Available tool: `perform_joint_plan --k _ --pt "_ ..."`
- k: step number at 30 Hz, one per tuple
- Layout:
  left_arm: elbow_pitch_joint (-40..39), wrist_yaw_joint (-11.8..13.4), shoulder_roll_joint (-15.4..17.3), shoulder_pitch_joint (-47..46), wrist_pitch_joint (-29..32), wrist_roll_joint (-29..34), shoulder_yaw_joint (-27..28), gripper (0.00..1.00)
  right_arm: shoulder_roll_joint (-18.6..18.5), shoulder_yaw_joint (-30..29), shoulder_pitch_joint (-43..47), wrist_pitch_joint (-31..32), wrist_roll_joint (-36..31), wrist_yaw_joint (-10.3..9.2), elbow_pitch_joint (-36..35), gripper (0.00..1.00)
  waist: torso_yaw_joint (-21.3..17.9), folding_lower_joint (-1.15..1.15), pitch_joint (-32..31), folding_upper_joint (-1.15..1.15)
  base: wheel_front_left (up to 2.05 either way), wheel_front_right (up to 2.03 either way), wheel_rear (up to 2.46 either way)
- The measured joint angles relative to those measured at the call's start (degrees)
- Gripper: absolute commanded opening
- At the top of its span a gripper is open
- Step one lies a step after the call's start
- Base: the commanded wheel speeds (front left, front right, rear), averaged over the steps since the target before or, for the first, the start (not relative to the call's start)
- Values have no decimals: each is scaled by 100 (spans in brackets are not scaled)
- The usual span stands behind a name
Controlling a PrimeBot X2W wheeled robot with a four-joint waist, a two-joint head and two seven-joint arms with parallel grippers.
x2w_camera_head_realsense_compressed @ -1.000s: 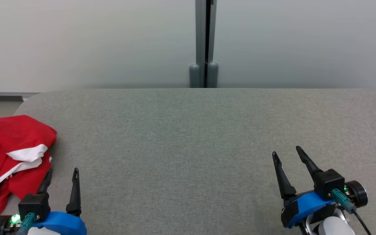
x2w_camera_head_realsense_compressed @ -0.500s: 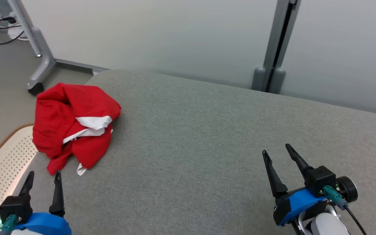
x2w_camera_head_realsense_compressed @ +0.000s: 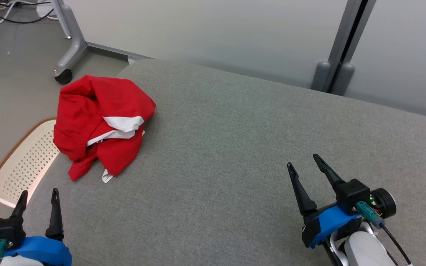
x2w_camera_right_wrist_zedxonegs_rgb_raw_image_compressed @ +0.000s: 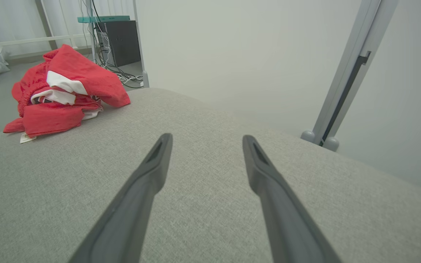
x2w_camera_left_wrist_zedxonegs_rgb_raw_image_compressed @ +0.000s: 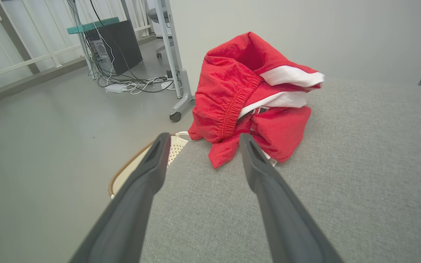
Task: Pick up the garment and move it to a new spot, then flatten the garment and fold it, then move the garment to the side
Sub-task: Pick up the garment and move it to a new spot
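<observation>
Presently, the crumpled red garment (x2w_camera_head_realsense_compressed: 102, 122) lay at the grey cushion's (x2w_camera_head_realsense_compressed: 235, 166) left edge. The left gripper (x2w_camera_head_realsense_compressed: 39, 192) and right gripper (x2w_camera_head_realsense_compressed: 303, 160) stood spread, empty. Best practice was to advance the left gripper low and pinch a thick fold.

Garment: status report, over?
Left tool open, empty. Right tool open, empty. Garment bunched on table, left edge, untouched. Nothing between it and left tool.
</observation>
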Motion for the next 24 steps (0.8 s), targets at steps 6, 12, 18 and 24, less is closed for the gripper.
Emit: perform_joint_plan --k 6,12,18,24 --pt "99 0 270 -484 0 -403 -20 100 1 115 -292 0 -209 0 20 100 -291 1 456 0 0 0 0" --pt "172 0 572 -1031 0 -869 -111 100 2 266 -596 -1 -423 0 -12 100 -587 1 1032 1 0 0 0" --pt "407 0 875 -1616 1 -1423 -321 100 2 371 -773 0 -523 0 -86 100 -911 1 1488 1 0 0 0" --pt "676 0 1209 -2051 0 -1971 -560 100 1 415 -829 0 -590 0 -175 100 -1266 2 1775 1 0 0 0"
